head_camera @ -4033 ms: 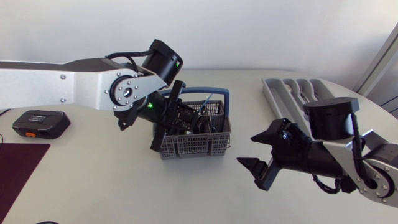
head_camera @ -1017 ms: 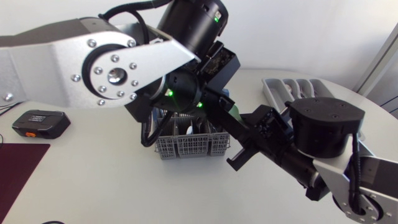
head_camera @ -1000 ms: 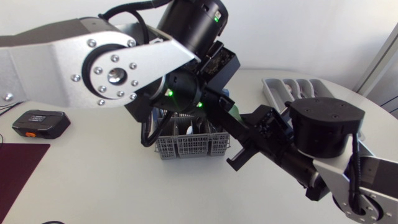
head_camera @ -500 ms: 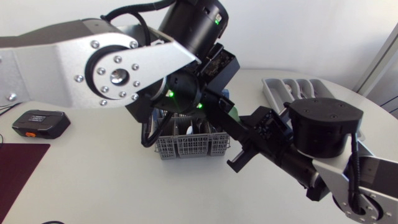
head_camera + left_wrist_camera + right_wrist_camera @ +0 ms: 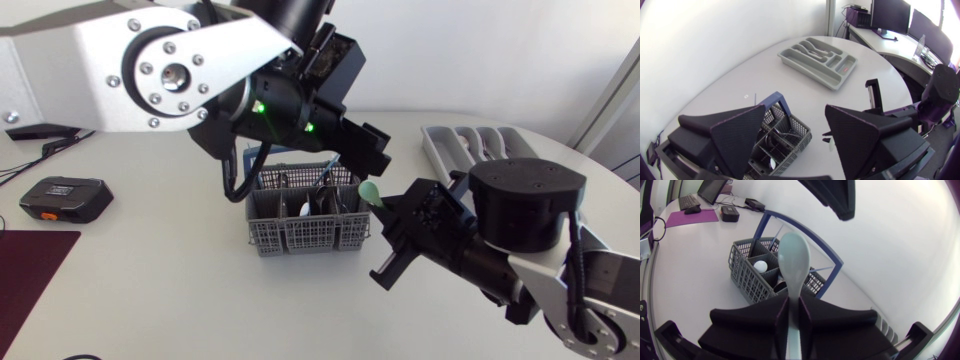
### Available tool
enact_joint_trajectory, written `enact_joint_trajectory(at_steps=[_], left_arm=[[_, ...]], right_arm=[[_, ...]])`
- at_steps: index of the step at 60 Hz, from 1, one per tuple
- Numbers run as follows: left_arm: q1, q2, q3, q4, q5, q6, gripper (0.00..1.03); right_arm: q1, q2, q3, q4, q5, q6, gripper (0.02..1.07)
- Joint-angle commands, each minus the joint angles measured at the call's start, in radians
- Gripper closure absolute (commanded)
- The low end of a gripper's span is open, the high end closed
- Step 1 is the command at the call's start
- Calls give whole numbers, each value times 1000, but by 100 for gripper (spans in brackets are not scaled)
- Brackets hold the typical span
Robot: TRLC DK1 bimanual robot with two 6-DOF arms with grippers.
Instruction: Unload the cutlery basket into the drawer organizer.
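Now our right arm [image 5: 525,215] angles in low, right fingers [image 5: 755,317] clamped on a pale spoon [image 5: 369,191] (bowl upward) just beside the basket [image 5: 305,236]. Our left arm [image 5: 170,70] hangs above the basket, left fingers [image 5: 740,125] spread wide. Organizer [image 5: 440,152] lies well apart on the surface [image 5: 150,270].

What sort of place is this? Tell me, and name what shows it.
Likely a robotics lab bench, not a kitchen: the grey slotted plastic cutlery basket and grey plastic drawer organizer sit loose on a plain white table, and the right gripper clamps a pale green spoon.
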Motion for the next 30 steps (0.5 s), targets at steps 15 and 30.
enact_joint_trajectory(at_steps=[15, 30], left_arm=[[88, -55, -7, 19, -20, 39, 7], [91, -73, -112, 19, -72, 128, 7]], right_arm=[[-336, -76, -30, -181, -334, -133, 101], [-703, 44, 39, -307, -641, -410, 101]])
